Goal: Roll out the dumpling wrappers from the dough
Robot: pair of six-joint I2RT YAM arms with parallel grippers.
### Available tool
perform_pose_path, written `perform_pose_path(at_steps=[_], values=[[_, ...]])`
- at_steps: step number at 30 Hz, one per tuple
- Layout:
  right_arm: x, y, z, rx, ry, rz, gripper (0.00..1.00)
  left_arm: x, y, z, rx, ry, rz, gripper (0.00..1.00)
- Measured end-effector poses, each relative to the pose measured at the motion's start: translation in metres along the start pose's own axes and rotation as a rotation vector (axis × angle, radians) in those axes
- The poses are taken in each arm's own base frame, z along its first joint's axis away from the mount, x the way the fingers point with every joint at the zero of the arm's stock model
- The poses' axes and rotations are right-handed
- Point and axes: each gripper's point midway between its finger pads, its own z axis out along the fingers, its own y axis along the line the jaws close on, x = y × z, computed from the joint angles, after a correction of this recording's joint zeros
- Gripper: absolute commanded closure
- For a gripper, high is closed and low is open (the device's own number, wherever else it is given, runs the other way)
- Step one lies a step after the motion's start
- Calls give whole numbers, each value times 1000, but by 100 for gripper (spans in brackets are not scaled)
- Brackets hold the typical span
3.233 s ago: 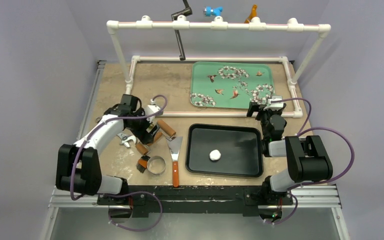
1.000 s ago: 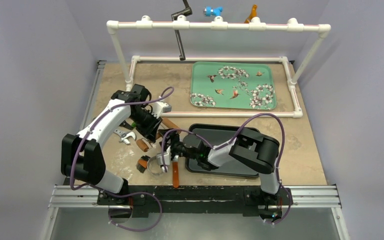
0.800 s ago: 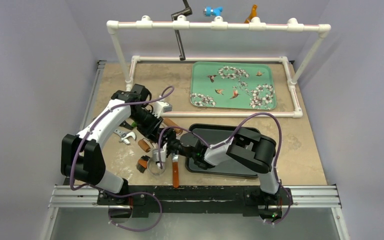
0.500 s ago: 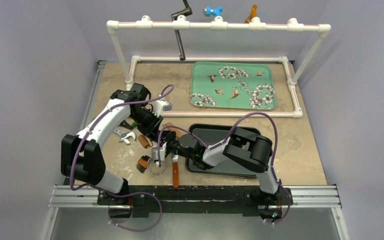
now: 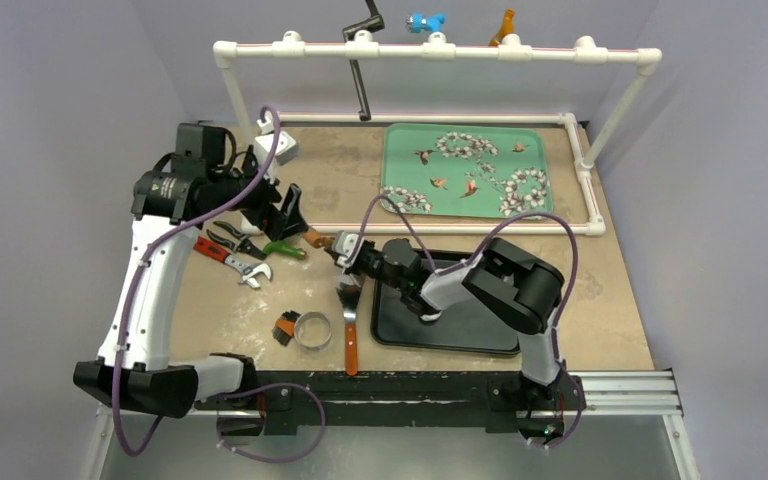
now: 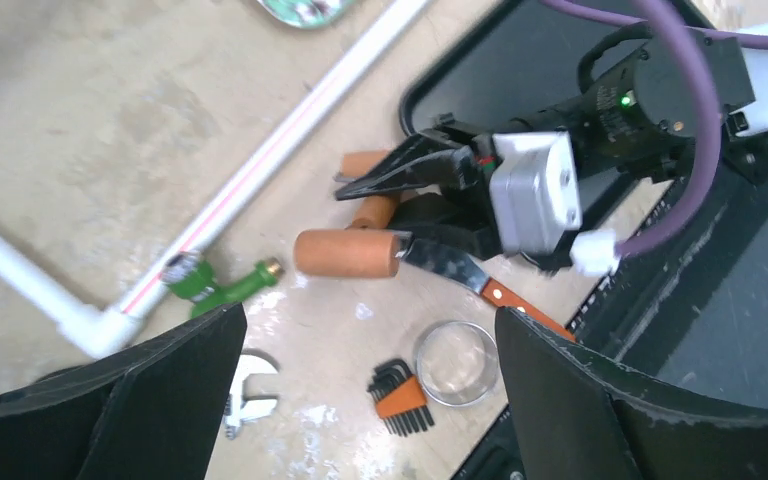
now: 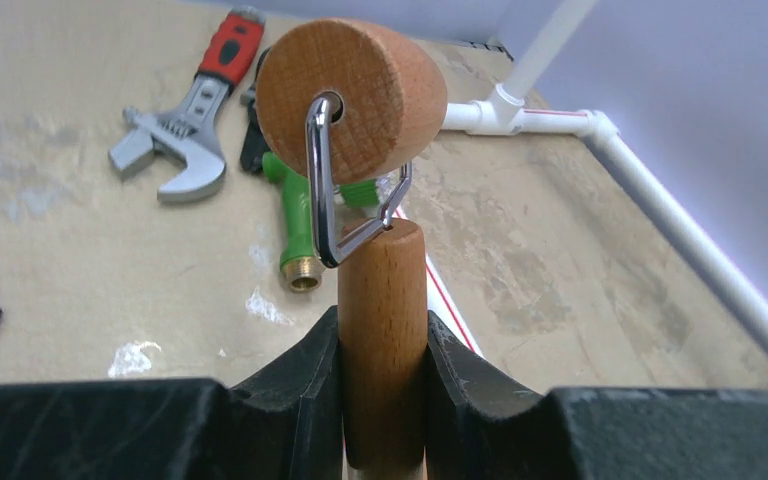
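Note:
My right gripper (image 5: 344, 254) is shut on the handle (image 7: 382, 300) of a wooden dough roller, just left of the black tray (image 5: 480, 335). The barrel's round end (image 7: 350, 100) sits on a wire yoke ahead of the fingers. From the left wrist view the barrel (image 6: 345, 253) hangs just above the table. My left gripper (image 5: 282, 212) is raised over the table's left part, open and empty, fingers (image 6: 160, 390) far apart. The dough (image 5: 427, 316) lies on the black tray, mostly hidden under my right forearm. No dumpling wrappers are in view.
A metal ring cutter (image 5: 311, 330), a hex key set (image 5: 285, 328) and a wooden-handled scraper (image 5: 350, 325) lie near the front. A red-handled wrench (image 5: 228, 257) and a green fitting (image 5: 282, 248) lie left. A green floral tray (image 5: 465, 170) sits inside the PVC frame (image 5: 430, 230).
My left gripper has stayed open and risen. My right gripper has shut on the roller's handle and lifted it.

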Motion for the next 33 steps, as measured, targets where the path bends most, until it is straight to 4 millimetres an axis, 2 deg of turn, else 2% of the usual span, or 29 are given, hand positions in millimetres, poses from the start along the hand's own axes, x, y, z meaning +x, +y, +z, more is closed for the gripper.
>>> perform_pose_path(at_steps=[3, 7, 9, 11, 14, 17, 19, 23, 25, 33], values=[[-14, -24, -8, 57, -31, 188, 100, -22, 10, -21, -60, -76, 20, 9], [-62, -75, -24, 187, -124, 422, 100, -33, 24, -37, -121, -130, 16, 11], [-95, -107, -35, 282, -196, 515, 100, -35, 21, -33, -95, -154, 6, 2], [-125, -136, -42, 367, -274, 604, 100, -35, 14, -24, -44, -177, -6, 0], [-157, -161, -43, 443, -367, 722, 100, -31, 2, -1, 25, -171, 1, 0], [-163, -162, -43, 469, -401, 822, 100, -35, -19, 19, 91, -172, 55, 0], [-161, -157, -40, 471, -405, 892, 100, -44, -27, 25, 114, -194, 86, 0], [-162, -149, -37, 468, -412, 994, 100, -64, -21, 27, 94, -264, 127, 2], [-164, -146, -37, 468, -420, 1024, 100, -70, -19, 32, 89, -288, 147, 6], [-170, -143, -36, 473, -454, 1120, 100, -66, -13, 61, 88, -262, 137, 23]])
